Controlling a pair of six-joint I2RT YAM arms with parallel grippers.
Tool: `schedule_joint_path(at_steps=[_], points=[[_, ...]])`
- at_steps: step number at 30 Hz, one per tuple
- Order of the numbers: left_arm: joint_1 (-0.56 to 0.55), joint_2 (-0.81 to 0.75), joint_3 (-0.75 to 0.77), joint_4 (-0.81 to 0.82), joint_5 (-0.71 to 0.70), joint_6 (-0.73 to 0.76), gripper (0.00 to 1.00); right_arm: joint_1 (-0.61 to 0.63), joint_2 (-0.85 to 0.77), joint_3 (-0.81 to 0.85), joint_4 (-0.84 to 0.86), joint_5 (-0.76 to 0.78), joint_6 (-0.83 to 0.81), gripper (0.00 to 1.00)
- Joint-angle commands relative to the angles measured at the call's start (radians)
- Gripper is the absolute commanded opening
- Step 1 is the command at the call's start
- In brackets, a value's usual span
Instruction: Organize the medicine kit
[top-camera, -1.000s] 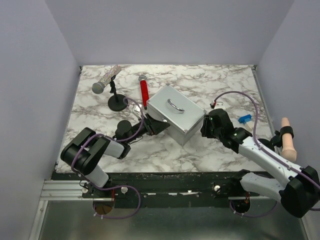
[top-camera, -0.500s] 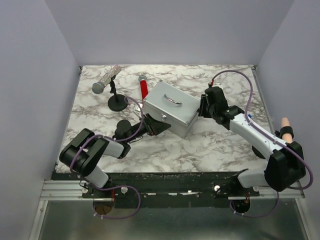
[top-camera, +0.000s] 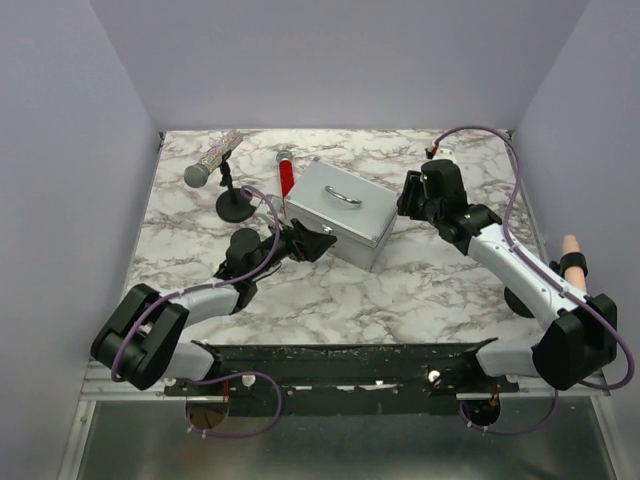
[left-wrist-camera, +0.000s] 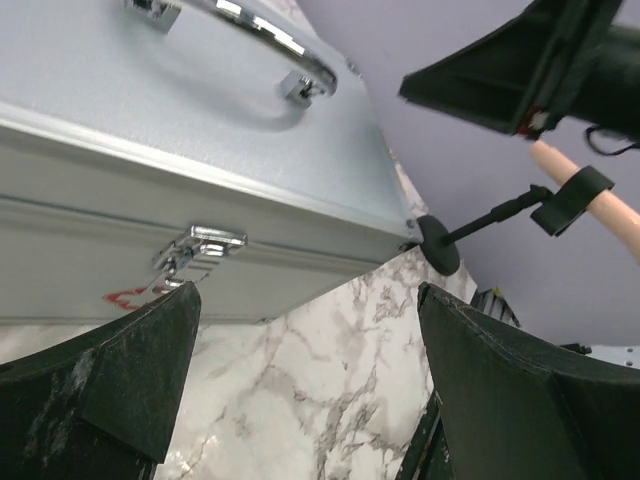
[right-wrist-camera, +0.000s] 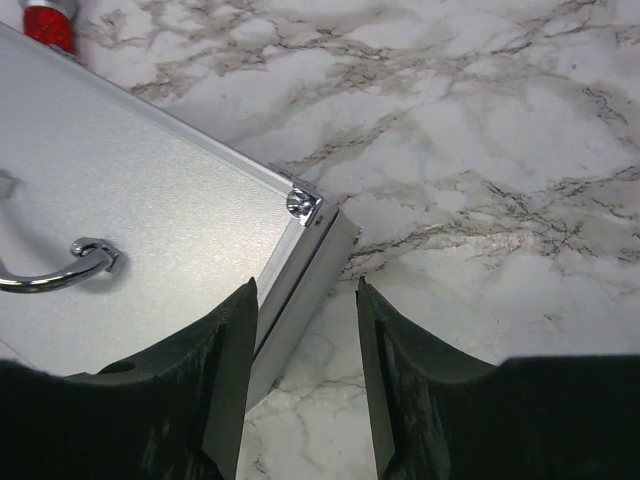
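The kit (top-camera: 340, 215) sits shut near the middle of the bench (top-camera: 430, 290), turned at an angle, with its handle (top-camera: 343, 197) lying flat on the lid.

My left hand (top-camera: 312, 243) is at the kit's near-left face, released, with the fingers (left-wrist-camera: 110, 390) spread wide. Through the left wrist camera I see that face ahead of me between them. The latch (left-wrist-camera: 197, 248) is closed across the seam under the lid, and a red mark (left-wrist-camera: 125, 297) sits just below it, partly behind one finger. I cannot tell whether my fingertips touch the wall. I am holding nothing there.

My right hand (top-camera: 405, 205) is at the kit's right corner, on the far side from the left hand. It is released too, though the gap between its fingers is narrower. In the right wrist view that gap sits over the lid's corner, so the corner rivet and the short side wall show between the fingers, with bare marble beyond. The hand is holding nothing.

A red tube (top-camera: 287, 178) with a grey cap lies just beside the kit's back-left corner. Further left a mic (top-camera: 212, 160) leans on a small stand with a round base (top-camera: 235, 207), well apart from the kit. At the far right, by the bench edge, stands a beige peg (top-camera: 572, 265) with a black band.
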Motion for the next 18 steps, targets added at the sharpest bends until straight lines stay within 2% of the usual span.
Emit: schedule_joint_path(at_steps=[1,4,8,12,13,18], points=[[0.023,0.061,-0.034,0.039,0.077,0.008,0.99,-0.002,-0.057,0.029,0.03,-0.054,-0.02,0.54],[0.039,0.147,-0.026,0.218,0.186,-0.064,0.99,-0.002,-0.058,0.058,0.033,-0.079,-0.024,0.56],[0.053,0.257,-0.026,0.445,0.254,-0.165,0.99,-0.002,-0.048,0.087,0.028,-0.103,-0.024,0.56],[0.071,0.416,-0.014,0.77,0.306,-0.312,0.99,-0.002,-0.028,0.103,0.027,-0.125,-0.023,0.57],[0.08,0.449,-0.002,0.767,0.326,-0.345,0.99,-0.002,-0.026,0.107,0.024,-0.127,-0.026,0.57],[0.089,0.443,-0.027,0.761,0.309,-0.301,0.99,-0.002,-0.018,0.123,0.027,-0.123,-0.03,0.57]])
